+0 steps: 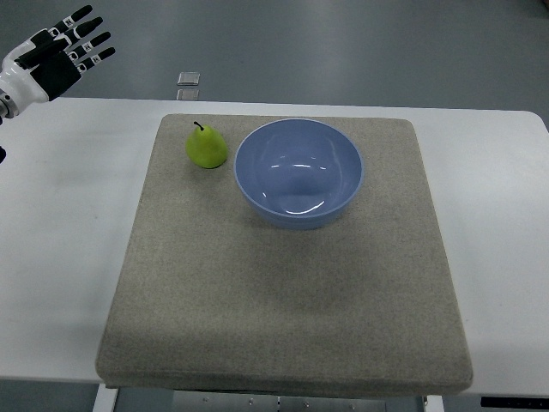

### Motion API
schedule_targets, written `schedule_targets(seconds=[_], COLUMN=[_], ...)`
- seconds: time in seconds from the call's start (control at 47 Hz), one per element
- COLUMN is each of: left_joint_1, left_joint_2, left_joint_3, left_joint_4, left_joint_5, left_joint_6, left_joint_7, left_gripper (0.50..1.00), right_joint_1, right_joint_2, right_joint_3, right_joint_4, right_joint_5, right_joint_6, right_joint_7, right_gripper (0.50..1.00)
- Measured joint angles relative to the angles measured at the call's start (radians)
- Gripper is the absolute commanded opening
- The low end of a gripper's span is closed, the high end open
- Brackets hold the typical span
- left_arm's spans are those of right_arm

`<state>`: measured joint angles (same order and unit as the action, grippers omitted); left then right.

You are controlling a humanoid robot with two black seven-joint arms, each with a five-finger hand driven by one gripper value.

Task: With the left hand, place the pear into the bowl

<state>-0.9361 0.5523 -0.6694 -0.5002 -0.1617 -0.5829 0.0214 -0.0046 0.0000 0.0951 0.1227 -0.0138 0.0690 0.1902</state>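
Upright green pear [206, 147], dark stem, just beside blue bowl [298, 172].

Pear [207, 146] upright on mat [283, 300], just left of bowl [298, 174], mat on table [51, 240]

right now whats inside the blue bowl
Nothing: the blue bowl shows only its glossy inner wall with light reflections. The pear stands outside it, on the mat by its left rim. The mat under the bowl is covered.
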Motion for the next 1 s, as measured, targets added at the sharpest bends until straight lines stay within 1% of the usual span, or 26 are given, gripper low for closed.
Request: schedule_targets(seconds=[0.319,0.681,0.745,0.83,0.872,0.915,1.0], left_joint_1=[-0.006,0.000,-0.003,-0.014,-0.018,-0.027,-0.044], left_joint_2=[0.002,0.006,0.007,0.011,0.010,0.011,0.015], left_joint_3=[0.000,0.016,0.017,0.017,0.011,0.009,0.008], left_joint_4=[0.003,0.007,0.006,-0.001,-0.007,-0.020,-0.071], left_joint_5=[-0.003,0.032,0.084,0.238,0.341,0.435,0.652], left_joint_6=[0.000,-0.028,-0.028,-0.028,-0.028,-0.028,-0.028], left_joint_7=[0.000,-0.001,-0.001,-0.007,-0.022,-0.046,-0.128], left_gripper=[0.996,0.996,0.996,0.996,0.996,0.996,0.996], right_joint_1=[0.000,0.000,0.000,0.000,0.000,0.000,0.000], right_joint_2=[0.000,0.000,0.000,0.000,0.000,0.000,0.000], right_joint_3=[0.000,0.000,0.000,0.000,0.000,0.000,0.000], right_joint_4=[0.000,0.000,0.000,0.000,0.000,0.000,0.000], right_joint_5=[0.000,0.000,0.000,0.000,0.000,0.000,0.000], right_joint_6=[0.000,0.000,0.000,0.000,0.000,0.000,0.000], right_joint_7=[0.000,0.000,0.000,0.000,0.000,0.000,0.000], right_gripper=[0.926,0.926,0.926,0.926,0.926,0.926,0.926])
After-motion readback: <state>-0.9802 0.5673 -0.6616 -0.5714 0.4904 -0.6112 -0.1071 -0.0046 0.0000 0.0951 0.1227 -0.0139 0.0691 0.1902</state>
